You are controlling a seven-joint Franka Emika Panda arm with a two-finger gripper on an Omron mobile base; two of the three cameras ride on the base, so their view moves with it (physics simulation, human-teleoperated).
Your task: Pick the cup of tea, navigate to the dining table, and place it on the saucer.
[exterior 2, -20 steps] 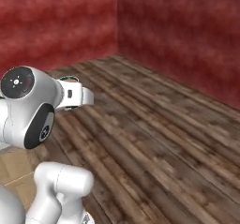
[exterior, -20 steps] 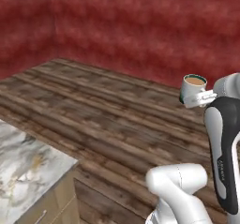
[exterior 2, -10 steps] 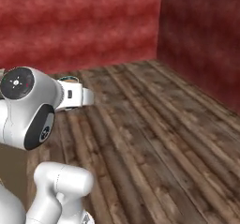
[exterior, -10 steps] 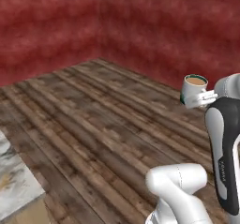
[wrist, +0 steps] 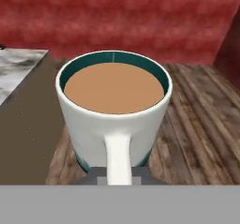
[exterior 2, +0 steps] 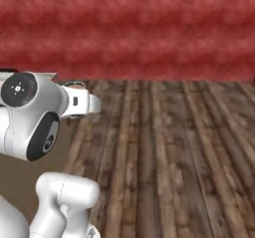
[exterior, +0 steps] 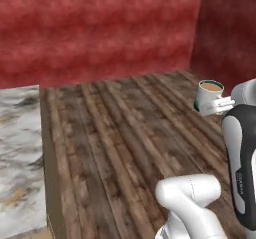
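Upright, the cup of tea [wrist: 114, 120] rides above the wood floor [exterior: 130, 138], its handle turned toward the gripper [exterior: 220, 104], which is closed on it; the dining table [exterior: 20, 153] lies to the left.

1. The cup of tea [wrist: 115, 124] is white, teal inside its rim, holding light brown tea.
2. The dining table [exterior: 19, 153] has white-grey veined marble.
3. Floorboards [exterior 2: 174, 147] are dark, streaked brown.
4. Walls [exterior 2: 129, 28] are mottled red.
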